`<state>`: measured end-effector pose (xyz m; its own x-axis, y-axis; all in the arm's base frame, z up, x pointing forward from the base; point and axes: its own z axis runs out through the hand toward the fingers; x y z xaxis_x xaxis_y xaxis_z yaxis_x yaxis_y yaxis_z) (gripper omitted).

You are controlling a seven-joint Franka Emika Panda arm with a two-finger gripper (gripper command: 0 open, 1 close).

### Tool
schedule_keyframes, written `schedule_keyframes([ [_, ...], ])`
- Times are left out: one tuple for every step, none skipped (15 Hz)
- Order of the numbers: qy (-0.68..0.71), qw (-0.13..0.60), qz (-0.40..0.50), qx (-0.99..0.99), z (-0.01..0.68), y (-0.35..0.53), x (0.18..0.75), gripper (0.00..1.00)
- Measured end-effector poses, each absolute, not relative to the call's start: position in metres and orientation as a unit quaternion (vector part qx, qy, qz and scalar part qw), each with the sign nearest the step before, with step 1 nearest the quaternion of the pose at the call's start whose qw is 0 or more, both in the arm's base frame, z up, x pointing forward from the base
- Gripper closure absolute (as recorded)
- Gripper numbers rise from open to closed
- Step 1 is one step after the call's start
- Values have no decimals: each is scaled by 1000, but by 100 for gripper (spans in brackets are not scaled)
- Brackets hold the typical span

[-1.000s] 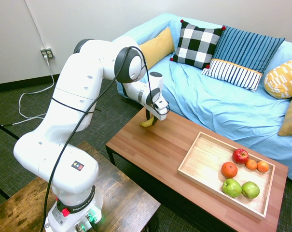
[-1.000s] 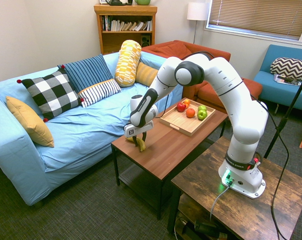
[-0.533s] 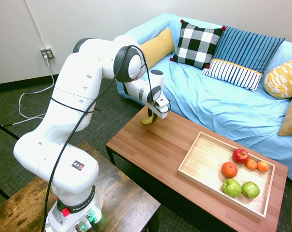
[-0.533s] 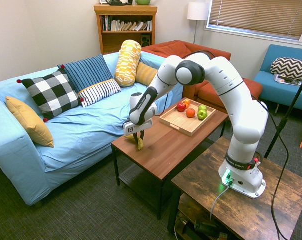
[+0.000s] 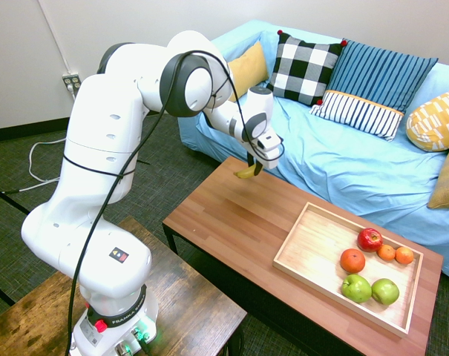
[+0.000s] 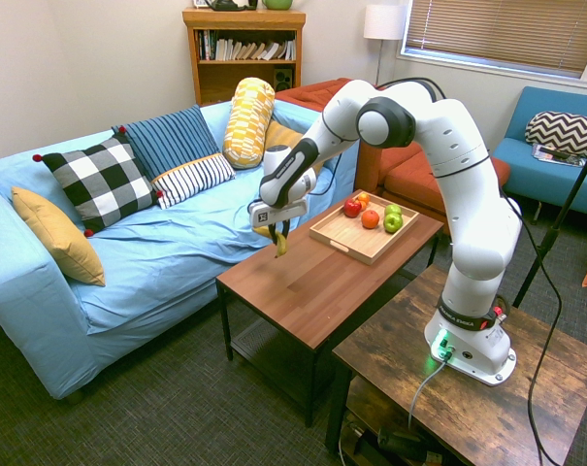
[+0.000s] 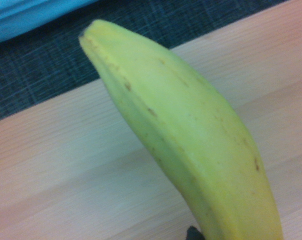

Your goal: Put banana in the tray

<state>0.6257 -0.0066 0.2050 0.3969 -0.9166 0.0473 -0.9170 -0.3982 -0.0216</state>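
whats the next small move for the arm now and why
Probably carry the banana sideways over the table toward the tray. The gripper holds it lifted clear of the tabletop near the sofa-side edge, and the tray's near half is bare, with the fruit bunched at the far end.

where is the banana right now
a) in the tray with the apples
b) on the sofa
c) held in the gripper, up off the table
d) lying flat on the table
c, since the banana hangs from the gripper above the sofa-side edge of the table, well short of the tray, which holds only round fruit.
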Motion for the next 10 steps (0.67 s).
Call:
schedule_keyframes([
  [-561, 7, 26, 827, 208, -34, 621, 100],
  [-571, 10, 26, 820, 209, -59, 617, 100],
  [-580, 13, 26, 814, 209, -83, 612, 100],
  [-587, 17, 24, 809, 208, -106, 607, 100],
  [-594, 20, 23, 804, 206, -129, 601, 100],
  [-601, 24, 22, 799, 204, -150, 595, 100],
  [-609, 27, 20, 793, 201, -173, 588, 100],
  [-616, 30, 21, 787, 196, -193, 582, 100],
  [-624, 31, 19, 781, 189, -212, 575, 100],
  [-631, 31, 17, 775, 180, -228, 569, 100],
])
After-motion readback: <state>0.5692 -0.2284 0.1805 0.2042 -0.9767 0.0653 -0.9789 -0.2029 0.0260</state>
